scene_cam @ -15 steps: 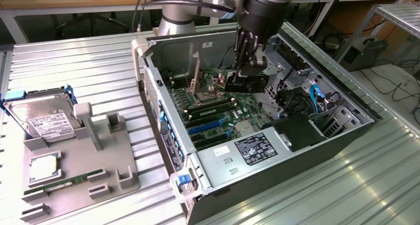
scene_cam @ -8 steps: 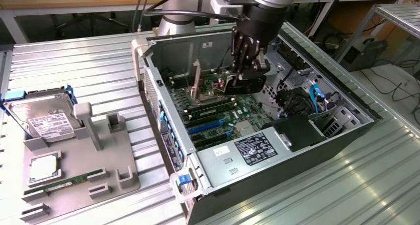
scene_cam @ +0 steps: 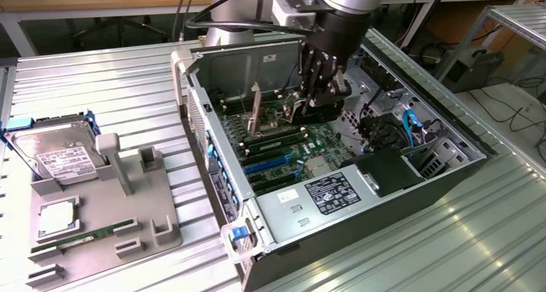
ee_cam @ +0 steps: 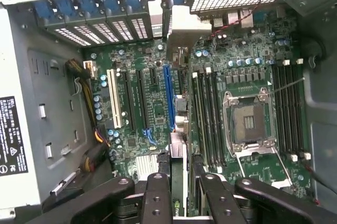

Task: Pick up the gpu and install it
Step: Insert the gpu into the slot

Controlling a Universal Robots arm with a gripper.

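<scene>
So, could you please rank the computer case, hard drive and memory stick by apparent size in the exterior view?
1. computer case
2. hard drive
3. memory stick, similar length to the drive, far narrower

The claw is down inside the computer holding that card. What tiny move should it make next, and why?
Probably ease it straight down a little. The gripper is shut on the graphics card, held edge-on above the circuit board, roughly along the long blue slot. It does not look seated yet; how exactly it lines up I cannot tell.
</scene>
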